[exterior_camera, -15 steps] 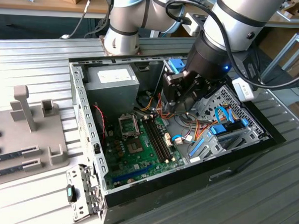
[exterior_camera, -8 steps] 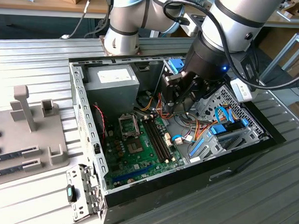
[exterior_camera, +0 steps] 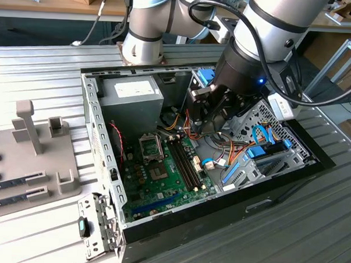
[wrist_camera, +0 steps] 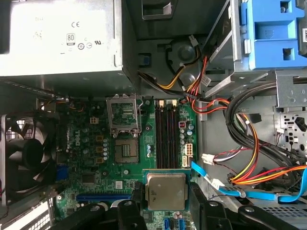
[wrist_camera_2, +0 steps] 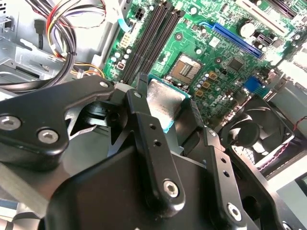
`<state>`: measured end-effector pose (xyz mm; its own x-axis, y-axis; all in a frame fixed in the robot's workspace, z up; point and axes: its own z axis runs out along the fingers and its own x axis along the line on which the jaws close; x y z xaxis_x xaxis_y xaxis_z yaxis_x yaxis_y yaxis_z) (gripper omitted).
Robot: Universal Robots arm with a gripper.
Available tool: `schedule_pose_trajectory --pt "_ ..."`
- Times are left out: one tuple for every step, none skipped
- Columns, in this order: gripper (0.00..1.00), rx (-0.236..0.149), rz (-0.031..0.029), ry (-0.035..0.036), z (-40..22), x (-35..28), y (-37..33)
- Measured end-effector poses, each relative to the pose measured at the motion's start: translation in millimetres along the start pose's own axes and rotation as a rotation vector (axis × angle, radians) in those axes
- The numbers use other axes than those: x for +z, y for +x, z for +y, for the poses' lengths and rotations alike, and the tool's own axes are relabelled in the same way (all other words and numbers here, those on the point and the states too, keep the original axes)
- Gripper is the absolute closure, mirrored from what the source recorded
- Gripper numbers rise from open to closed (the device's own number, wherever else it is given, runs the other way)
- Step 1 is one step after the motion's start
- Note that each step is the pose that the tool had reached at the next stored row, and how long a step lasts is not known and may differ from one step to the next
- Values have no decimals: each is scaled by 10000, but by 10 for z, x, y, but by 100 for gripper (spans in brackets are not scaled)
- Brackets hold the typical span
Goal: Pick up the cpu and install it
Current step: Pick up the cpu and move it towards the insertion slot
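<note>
- Exterior view: the end effector [exterior_camera: 210, 116] hangs over the open computer case [exterior_camera: 97, 134] on the table [exterior_camera: 38, 67], above the green motherboard [exterior_camera: 162, 177].
- Second wrist view: its fingers [wrist_camera_2: 144, 110] clamp the cpu [wrist_camera_2: 165, 101] by two edges.
- First wrist view: the held cpu [wrist_camera: 166, 191] is apart from the open socket [wrist_camera: 126, 151]; the power supply [wrist_camera: 29, 52] bears a white printed label [wrist_camera: 72, 33].

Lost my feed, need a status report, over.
Claw shut on the cpu. Held over motherboard, apart from open socket. Nothing seen between them.
</note>
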<state>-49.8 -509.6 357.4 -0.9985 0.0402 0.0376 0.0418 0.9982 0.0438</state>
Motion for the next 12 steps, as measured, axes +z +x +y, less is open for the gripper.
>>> schedule_pose_trajectory --pt "53 0 0 -1 0 1 5" --pt "53 0 0 0 -1 2 9" --pt "53 0 0 0 -1 2 12" --pt "53 0 0 0 -2 3 16" --pt "53 0 0 0 -2 4 20" --pt "53 0 0 0 -2 4 23" --pt "53 0 0 0 -3 5 28" --pt "53 0 0 0 -3 6 31" --pt "53 0 0 -1 -3 7 36" --pt "53 0 0 0 -4 7 39" --pt "53 1 0 0 -4 8 44" --pt "53 1 0 0 -5 9 50"
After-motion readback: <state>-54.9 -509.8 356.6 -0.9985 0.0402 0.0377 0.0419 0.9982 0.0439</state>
